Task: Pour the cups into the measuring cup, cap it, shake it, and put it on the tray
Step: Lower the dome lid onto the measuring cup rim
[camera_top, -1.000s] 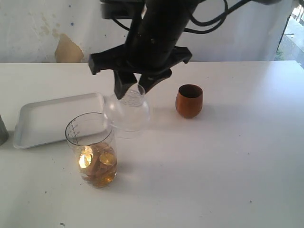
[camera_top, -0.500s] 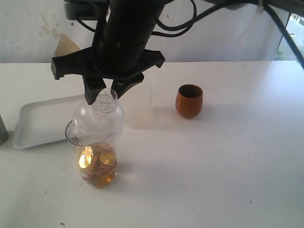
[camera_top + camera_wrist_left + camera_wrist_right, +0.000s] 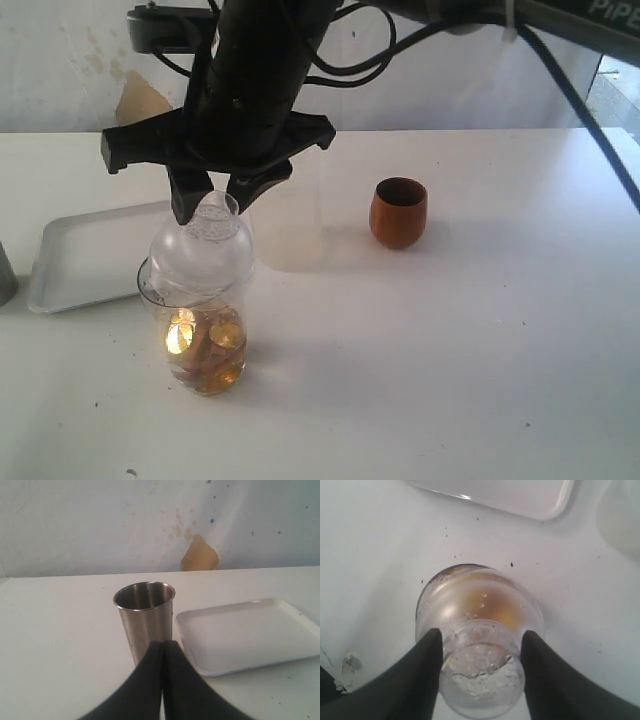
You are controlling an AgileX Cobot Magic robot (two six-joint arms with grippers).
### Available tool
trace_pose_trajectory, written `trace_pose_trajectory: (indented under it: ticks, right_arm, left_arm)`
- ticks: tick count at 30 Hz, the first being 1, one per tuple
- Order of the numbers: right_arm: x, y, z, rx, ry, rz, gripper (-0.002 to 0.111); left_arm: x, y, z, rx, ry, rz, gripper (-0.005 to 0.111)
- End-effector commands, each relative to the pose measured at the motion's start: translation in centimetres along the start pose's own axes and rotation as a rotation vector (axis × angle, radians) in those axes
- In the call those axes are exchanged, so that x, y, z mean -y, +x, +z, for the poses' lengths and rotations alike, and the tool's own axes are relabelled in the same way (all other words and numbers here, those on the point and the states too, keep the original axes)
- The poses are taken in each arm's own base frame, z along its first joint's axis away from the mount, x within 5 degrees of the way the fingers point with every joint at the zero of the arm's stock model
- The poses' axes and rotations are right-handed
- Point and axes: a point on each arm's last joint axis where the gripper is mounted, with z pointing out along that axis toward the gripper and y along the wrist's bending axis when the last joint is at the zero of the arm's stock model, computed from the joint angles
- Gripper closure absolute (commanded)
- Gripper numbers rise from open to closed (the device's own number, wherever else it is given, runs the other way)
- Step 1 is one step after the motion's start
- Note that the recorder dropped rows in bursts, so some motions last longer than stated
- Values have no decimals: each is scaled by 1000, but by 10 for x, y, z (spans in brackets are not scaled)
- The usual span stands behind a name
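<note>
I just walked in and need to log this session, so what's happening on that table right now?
The right arm holds a clear dome-shaped cap in its jaws, mouth-down over the rim of the tall clear graduated measuring cup. That cup contains amber liquid. Whether the cap is fully seated is unclear. The rounded brown wooden cup stands apart on the table. The left arm has its jaws shut on nothing, near the shiny steel tumbler beside the flat white tray.
</note>
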Motion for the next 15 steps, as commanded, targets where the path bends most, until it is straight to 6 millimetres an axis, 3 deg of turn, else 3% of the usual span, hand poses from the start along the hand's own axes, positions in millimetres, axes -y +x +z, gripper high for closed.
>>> trace_pose_trajectory:
  ticks: [1, 15]
  right_arm:
    - [-2, -4, -4, 41, -12, 1, 108]
    - [-3, -10, -4, 108, -27, 2, 108]
  left_arm:
    - [0, 0, 0, 12, 2, 12, 107]
    - [0, 0, 0, 12, 2, 12, 107]
